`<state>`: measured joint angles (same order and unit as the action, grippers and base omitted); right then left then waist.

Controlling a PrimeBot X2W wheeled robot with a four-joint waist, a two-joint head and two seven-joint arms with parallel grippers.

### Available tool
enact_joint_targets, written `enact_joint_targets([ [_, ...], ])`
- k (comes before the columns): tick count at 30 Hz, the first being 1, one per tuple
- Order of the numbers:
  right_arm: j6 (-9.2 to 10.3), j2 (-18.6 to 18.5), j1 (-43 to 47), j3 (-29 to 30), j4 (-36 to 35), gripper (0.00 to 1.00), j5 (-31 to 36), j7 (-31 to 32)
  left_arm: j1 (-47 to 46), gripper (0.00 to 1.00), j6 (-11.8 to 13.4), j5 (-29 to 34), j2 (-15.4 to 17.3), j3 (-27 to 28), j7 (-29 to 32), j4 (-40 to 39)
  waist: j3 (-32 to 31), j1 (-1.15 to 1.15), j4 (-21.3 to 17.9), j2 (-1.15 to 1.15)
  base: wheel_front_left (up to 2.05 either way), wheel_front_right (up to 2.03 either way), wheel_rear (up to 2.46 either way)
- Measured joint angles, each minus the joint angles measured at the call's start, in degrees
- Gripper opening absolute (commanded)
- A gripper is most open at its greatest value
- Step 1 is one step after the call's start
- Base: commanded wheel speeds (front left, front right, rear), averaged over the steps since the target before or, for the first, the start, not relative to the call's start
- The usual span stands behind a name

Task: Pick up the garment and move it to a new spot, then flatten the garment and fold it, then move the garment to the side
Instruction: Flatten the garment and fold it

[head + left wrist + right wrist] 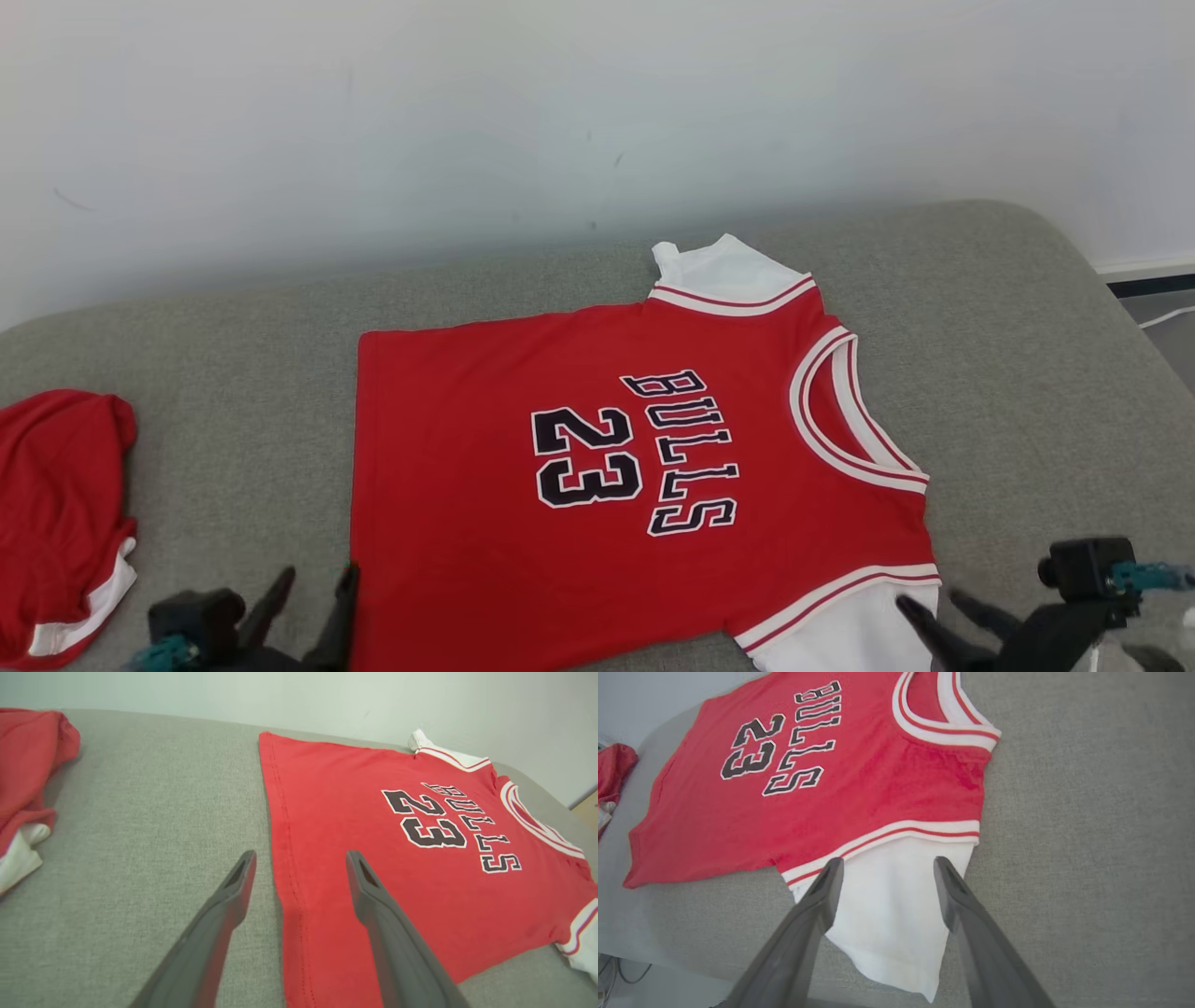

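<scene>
The garment (597, 467) is a red jersey with white sleeves and black "BULLS 23" lettering. It lies spread flat on the grey cushion, collar to the right. My left gripper (317, 593) stands open at the jersey's near left hem corner, and in the left wrist view its fingers straddle the garment's hem edge (289, 877). My right gripper (938, 607) is open over the near white sleeve (896, 914). Neither gripper holds anything.
A second red and white garment (61, 523) lies crumpled at the cushion's left end. The grey cushion (1027, 373) runs up to a white wall behind. Its near edge drops to the floor by the right gripper.
</scene>
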<state>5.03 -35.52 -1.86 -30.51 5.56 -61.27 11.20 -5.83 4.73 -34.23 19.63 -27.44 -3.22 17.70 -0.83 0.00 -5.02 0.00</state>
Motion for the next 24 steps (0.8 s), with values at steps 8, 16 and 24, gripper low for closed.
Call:
enact_joint_targets([
  [8, -0.42, 3.9, -5.8, 2.8, -4.6, 1.0, 5.6, -10.3, 0.1, 1.0, 1.4, 0.6, -1.1, 5.2, -8.9, -3.6, 0.1, 0.0, -0.6, 0.0, 0.0, 0.0, 0.0],
  [16, 1.16, 3.4, -5.8, 6.4, -2.0, 1.0, 12.9, -20.6, 3.2, 1.0, 2.4, 1.4, -3.5, 8.8, -10.5, -5.5, 0.4, 0.0, -1.0, 0.0, 0.0, 0.0, 0.0],
  [24, 2.07, 4.9, -3.7, 8.3, 0.7, 1.0, 18.2, -24.9, 6.2, 1.0, 2.4, 7.1, -5.0, 13.9, -11.0, -6.2, 0.5, 0.0, -1.4, 0.0, 0.0, 0.0, 0.0],
])
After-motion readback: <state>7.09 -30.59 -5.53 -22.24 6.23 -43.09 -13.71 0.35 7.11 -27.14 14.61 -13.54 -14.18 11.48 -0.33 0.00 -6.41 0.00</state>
